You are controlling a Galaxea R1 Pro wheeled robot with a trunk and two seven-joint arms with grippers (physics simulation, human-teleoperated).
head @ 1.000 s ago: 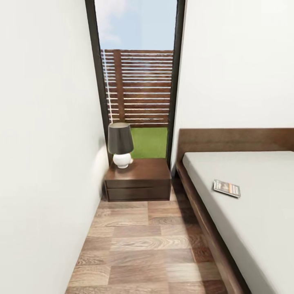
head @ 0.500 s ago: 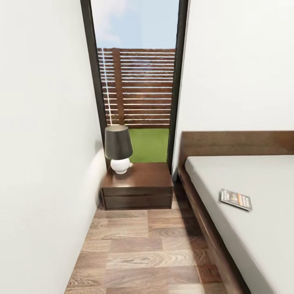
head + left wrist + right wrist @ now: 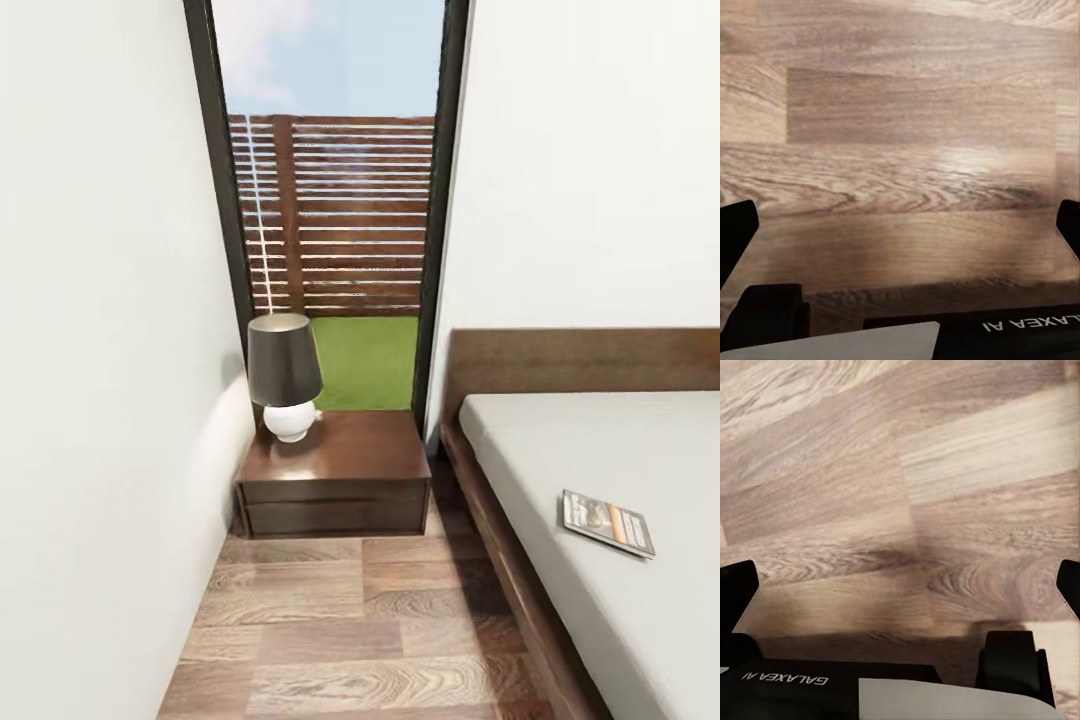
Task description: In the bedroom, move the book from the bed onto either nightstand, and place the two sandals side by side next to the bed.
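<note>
Head view: thin dark-covered paperback book (image 3: 608,523) lies flat on the pale grey mattress of the brown-framed bed (image 3: 560,440); beside the bed stands the glossy dark reddish-brown wooden nightstand (image 3: 335,475). Left gripper (image 3: 900,225) and right gripper (image 3: 900,585) hang spread wide, empty, over wood-plank floor (image 3: 350,620).

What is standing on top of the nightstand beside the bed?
On the nightstand stands one table lamp, dark shade over a round white base, at its back corner near the wall. The remaining top looks bare. The drawers are closed, so their contents stay hidden.

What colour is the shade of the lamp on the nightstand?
Dark grey-brown, over a white round base; the lamp shows best in the head view.
</note>
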